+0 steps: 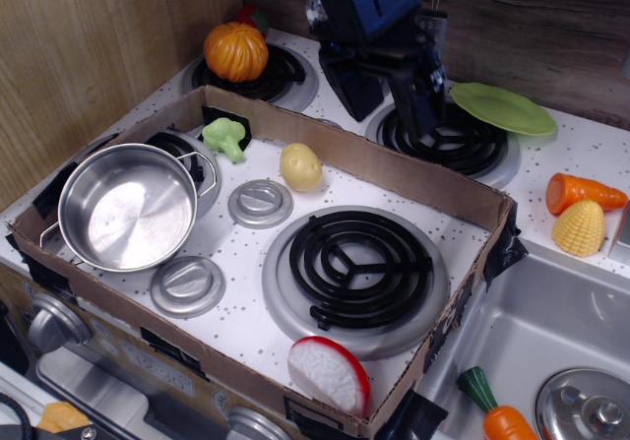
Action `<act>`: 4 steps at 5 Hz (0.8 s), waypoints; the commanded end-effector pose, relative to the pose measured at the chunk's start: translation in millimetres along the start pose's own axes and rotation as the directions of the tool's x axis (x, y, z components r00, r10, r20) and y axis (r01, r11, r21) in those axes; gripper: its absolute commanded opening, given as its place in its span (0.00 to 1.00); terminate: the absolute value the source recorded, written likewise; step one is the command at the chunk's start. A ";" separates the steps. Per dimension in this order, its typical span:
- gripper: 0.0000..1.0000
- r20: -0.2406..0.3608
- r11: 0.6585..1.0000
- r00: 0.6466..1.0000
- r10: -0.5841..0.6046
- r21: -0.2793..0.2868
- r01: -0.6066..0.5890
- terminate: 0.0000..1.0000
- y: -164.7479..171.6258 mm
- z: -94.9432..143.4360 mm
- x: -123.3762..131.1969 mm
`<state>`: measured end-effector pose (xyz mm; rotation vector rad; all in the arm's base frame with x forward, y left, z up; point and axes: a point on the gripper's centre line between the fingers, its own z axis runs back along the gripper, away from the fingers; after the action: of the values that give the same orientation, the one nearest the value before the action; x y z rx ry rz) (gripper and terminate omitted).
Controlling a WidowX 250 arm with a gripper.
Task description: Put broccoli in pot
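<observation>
Lying on the white stove top inside the cardboard tray (345,155), the broccoli (225,137) is at the back left corner, just behind the pot (126,207), which is empty. The potato (300,167) is near on the right. The gripper (392,94) hangs well apart over the back burner (448,145), jaws spread and holding nothing, so the whole task is left.

Broccoli (225,137) beside empty pot (127,206); end effector (392,98) open, apart.
</observation>
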<state>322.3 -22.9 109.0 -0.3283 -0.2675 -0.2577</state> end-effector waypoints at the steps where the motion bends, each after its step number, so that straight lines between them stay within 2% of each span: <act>1: 1.00 0.139 0.999 0.990 -0.033 -0.002 0.033 0.00 38.0 8.6 31.0; 2: 1.00 0.106 0.998 0.993 0.060 -0.012 -0.059 0.00 57.2 16.6 27.7; 3: 1.00 0.135 0.989 0.981 0.141 0.035 -0.147 0.00 68.5 26.5 7.6; 4: 1.00 0.241 0.949 0.943 0.228 0.163 -0.271 0.00 70.6 32.6 -20.8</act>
<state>313.6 57.6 97.8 -0.2035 -0.4079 0.0720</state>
